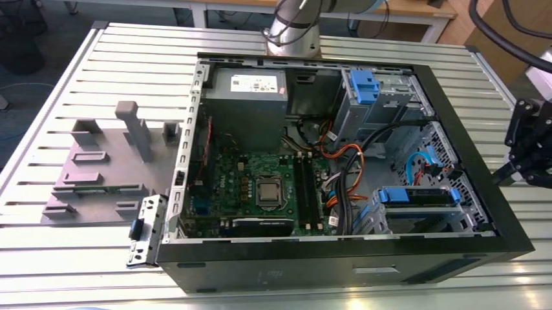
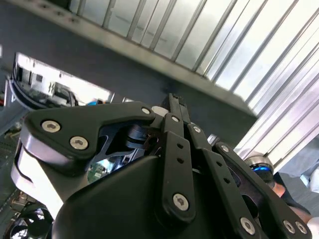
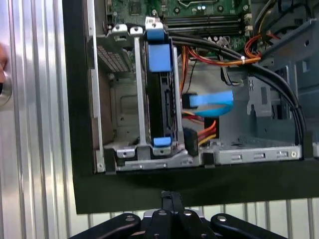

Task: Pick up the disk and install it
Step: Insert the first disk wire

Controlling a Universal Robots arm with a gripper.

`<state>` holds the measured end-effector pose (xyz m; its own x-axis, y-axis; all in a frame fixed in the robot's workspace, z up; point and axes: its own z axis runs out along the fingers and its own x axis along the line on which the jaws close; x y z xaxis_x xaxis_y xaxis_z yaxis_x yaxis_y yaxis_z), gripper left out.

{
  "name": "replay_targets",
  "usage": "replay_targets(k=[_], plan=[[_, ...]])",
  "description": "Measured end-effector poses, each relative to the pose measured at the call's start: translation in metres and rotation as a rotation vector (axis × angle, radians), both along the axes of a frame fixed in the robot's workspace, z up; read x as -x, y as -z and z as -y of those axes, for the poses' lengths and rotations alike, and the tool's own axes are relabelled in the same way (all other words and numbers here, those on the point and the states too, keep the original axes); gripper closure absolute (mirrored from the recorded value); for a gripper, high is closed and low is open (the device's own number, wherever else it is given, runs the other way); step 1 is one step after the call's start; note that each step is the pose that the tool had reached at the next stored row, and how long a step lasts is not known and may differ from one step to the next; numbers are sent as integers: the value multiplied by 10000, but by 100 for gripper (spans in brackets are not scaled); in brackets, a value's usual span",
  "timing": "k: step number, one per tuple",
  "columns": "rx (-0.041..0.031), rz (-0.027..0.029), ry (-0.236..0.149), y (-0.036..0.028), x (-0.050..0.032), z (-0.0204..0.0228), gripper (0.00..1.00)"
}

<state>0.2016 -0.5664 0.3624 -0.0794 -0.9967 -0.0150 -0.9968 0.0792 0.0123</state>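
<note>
Grey plastic fixture (image 1: 103, 168) stood at the exterior view's left on the slatted metal table (image 1: 52, 265). At centre lay the open computer case (image 1: 345, 258), its motherboard (image 1: 258, 181) exposed. Toward the exterior view's right, the disk (image 1: 418, 196) sat in the drive cage (image 1: 379, 223) inside the case, blue frame showing. Furthest right, the gripper (image 1: 510, 173) hung outside the case wall, well apart from the disk. In the first wrist view its fingers (image 3: 168, 201) met tip to tip with nothing between them.

Judgement: the disk appeared seated and the arm stood clear, though latching could not be confirmed. Any further contact would call for parting the fingers and clearing the case wall.
</note>
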Motion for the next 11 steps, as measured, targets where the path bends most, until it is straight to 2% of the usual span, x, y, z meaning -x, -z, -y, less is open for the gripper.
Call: replay_targets(k=[6,8,11], plan=[[0,9,2,18,265,0,89],[-2,9,2,20,303,0,89],[0,9,1,20,303,0,89]])
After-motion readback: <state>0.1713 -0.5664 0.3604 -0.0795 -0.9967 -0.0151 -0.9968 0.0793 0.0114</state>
